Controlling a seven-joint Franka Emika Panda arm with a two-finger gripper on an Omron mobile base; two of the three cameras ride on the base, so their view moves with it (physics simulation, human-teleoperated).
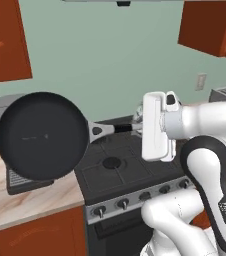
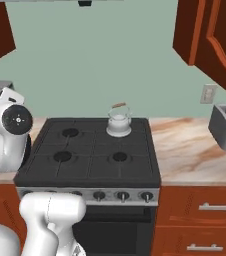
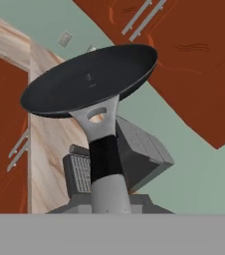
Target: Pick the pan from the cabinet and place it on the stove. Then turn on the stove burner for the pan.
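White gripper is clenched on the handle of the pan, holding it in the air left of the stove, above the counter. Behind the pan stands a grey coffee machine.

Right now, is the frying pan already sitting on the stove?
No. The pan hangs in the air, held by its handle in the gripper, off to the side of the stove above the counter.
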